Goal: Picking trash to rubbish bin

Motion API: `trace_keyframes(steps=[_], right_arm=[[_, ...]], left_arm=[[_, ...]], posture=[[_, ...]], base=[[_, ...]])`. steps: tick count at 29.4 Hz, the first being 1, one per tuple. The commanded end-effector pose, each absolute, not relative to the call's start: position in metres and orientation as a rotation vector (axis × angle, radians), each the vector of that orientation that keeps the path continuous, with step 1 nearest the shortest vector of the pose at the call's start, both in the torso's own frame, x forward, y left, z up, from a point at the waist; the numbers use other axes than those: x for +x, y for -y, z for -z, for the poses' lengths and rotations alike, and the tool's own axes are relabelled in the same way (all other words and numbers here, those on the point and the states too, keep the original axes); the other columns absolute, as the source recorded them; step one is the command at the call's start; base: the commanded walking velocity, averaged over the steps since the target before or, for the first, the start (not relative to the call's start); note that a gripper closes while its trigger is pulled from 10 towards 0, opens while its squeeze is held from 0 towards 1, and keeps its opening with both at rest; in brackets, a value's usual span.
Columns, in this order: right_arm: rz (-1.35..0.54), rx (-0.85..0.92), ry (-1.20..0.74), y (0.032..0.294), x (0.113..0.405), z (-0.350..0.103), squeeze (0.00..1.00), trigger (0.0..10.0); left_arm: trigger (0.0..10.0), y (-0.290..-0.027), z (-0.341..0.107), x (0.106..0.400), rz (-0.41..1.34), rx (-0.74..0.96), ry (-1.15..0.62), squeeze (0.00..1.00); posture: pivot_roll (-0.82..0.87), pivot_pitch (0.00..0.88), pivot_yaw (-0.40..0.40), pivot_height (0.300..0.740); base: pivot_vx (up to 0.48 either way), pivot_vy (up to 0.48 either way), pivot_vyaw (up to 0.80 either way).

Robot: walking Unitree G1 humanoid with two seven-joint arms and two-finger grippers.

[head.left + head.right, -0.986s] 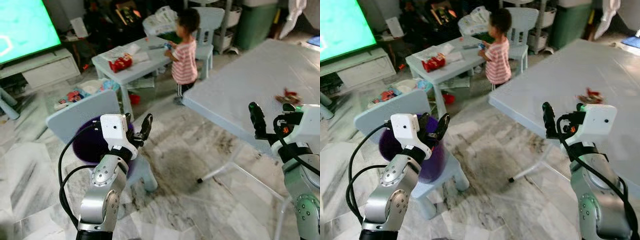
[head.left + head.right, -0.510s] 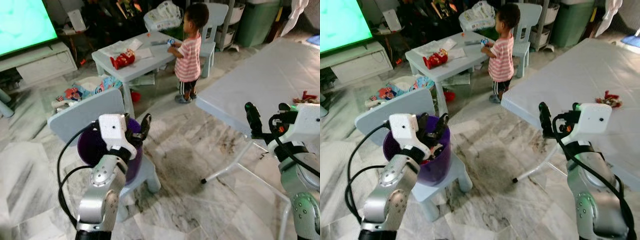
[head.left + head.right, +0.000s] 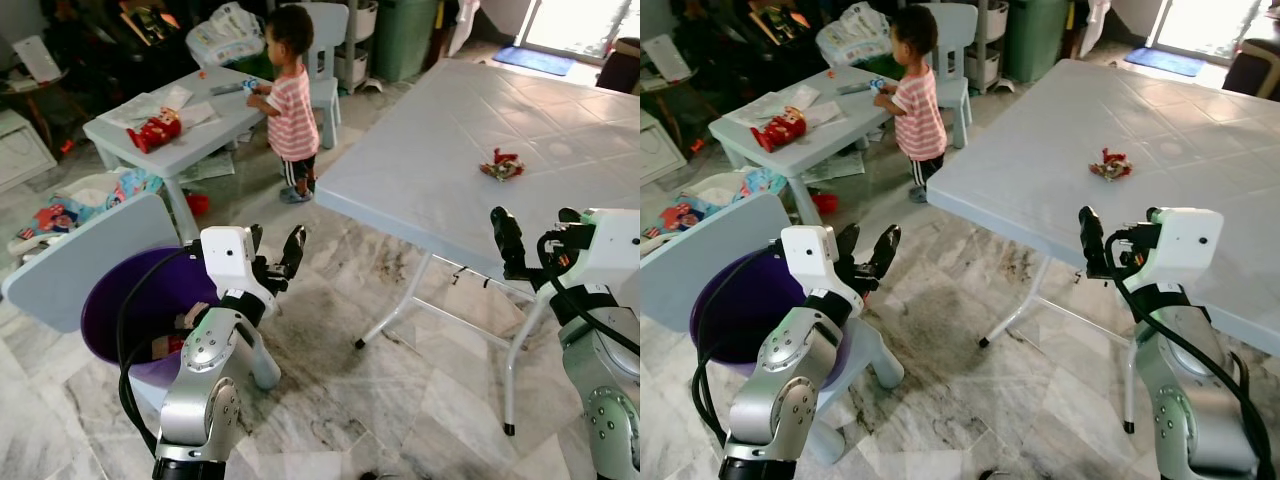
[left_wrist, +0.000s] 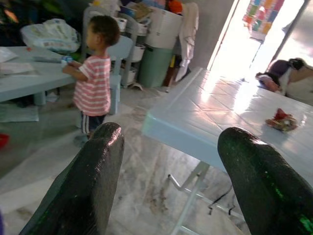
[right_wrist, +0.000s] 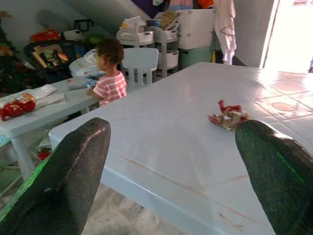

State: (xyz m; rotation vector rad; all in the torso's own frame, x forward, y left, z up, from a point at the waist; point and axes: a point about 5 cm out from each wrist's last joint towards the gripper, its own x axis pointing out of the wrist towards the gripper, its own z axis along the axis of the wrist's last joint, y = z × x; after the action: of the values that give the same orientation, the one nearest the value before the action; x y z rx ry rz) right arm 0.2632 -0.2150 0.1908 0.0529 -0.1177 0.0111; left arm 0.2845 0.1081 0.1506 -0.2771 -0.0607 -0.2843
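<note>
A crumpled red wrapper [image 3: 503, 165] lies on the big pale table [image 3: 420, 170], well in from its near edge. A purple bin [image 3: 130, 300] with some bits inside sits on a small pale blue chair [image 3: 70, 265] at my lower left. My left gripper [image 3: 274, 250] is held open beside the bin's rim, with nothing between its fingers. My right gripper [image 3: 538, 230] is open too, raised in front of the table's near edge and short of the wrapper [image 5: 229, 116]. The left wrist view has the wrapper [image 4: 281, 120] far off on the table.
A child [image 3: 290, 95] stands at a low table [image 3: 180, 135] holding a red packet [image 3: 155, 130] and papers. Toys and clutter [image 3: 75, 195] lie on the floor at left. The big table's folding legs [image 3: 400, 310] stand on the marble floor ahead. A green bin [image 3: 405, 35] stands at the back.
The camera has swung to the right: the screen has left the picture and the big table with the wrapper fills more of it. Both arms hold the same pose.
</note>
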Motion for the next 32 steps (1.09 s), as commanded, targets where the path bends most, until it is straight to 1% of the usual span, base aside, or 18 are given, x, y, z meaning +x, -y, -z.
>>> trace_keyframes(steps=[1, 4, 14, 32], right_arm=[[-0.012, 0.051, 0.126, 0.2154, 0.2625, -0.1934, 0.0, 10.0], [-0.012, 0.049, 0.126, 0.2153, 0.2619, -0.1932, 0.0, 10.0], [-0.017, 0.048, 0.128, 0.215, 0.2629, -0.1937, 0.0, 10.0], [-0.017, 0.048, 0.128, 0.2146, 0.2637, -0.1934, 0.0, 10.0]], left_arm=[[10.0, -0.1075, -0.1498, 0.2856, 0.287, -0.277, 0.049, 0.0], [10.0, -0.1079, -0.1494, 0.2851, 0.286, -0.279, 0.047, 0.0], [10.0, -0.1083, -0.1489, 0.2848, 0.292, -0.276, 0.044, 0.0], [10.0, -0.1091, -0.1469, 0.2848, 0.285, -0.28, 0.035, 0.0]], posture=[[-0.07, 0.085, -0.006, 0.74], [-0.07, 0.085, -0.004, 0.74], [-0.07, 0.085, -0.004, 0.74], [-0.07, 0.083, -0.005, 0.74]], base=[[0.296, -0.24, 0.0], [0.296, 0.0, 0.0], [0.296, -0.243, 0.0], [0.308, -0.314, 0.0]])
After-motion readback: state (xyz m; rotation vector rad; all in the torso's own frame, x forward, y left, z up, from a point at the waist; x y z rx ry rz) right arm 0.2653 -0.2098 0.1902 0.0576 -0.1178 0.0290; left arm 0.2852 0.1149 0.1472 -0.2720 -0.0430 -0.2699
